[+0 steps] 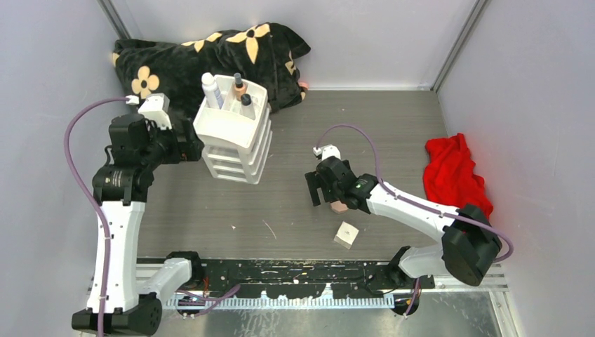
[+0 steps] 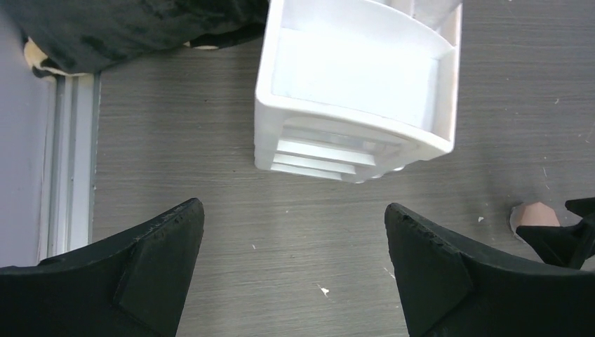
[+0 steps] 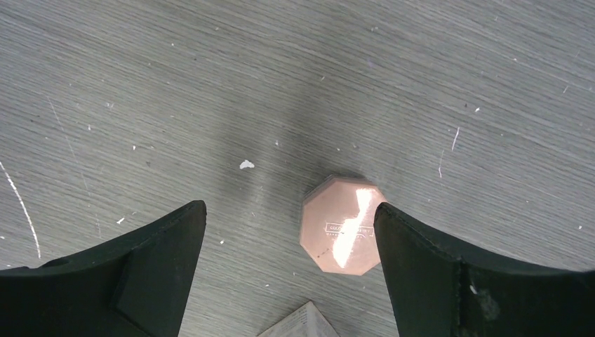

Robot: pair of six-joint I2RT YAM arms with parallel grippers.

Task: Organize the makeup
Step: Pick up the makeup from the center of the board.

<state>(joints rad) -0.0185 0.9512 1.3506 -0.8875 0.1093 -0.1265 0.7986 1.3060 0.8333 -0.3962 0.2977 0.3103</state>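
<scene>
A pink-brown octagonal compact (image 1: pixel 339 206) lies flat on the grey table. In the right wrist view the compact (image 3: pixel 342 225) sits just inside my right finger (image 3: pixel 435 260). My right gripper (image 3: pixel 289 205) is open and hovers over it, empty, and it also shows in the top view (image 1: pixel 324 189). A white cube (image 1: pixel 346 234) lies just nearer, and its corner shows in the right wrist view (image 3: pixel 302 324). A white bottle (image 1: pixel 210 90), a tan dark-capped bottle (image 1: pixel 240 86) and a dark-topped item (image 1: pixel 247 104) stand in the top tray of the white drawer box (image 1: pixel 235 137). My left gripper (image 2: pixel 295 207) is open and empty beside the box.
A red cloth (image 1: pixel 455 172) lies at the right by the wall. A black flowered cushion (image 1: pixel 210 53) fills the back left corner behind the drawer box. The drawer box (image 2: pixel 358 84) has one bare top compartment. Grey walls close in both sides.
</scene>
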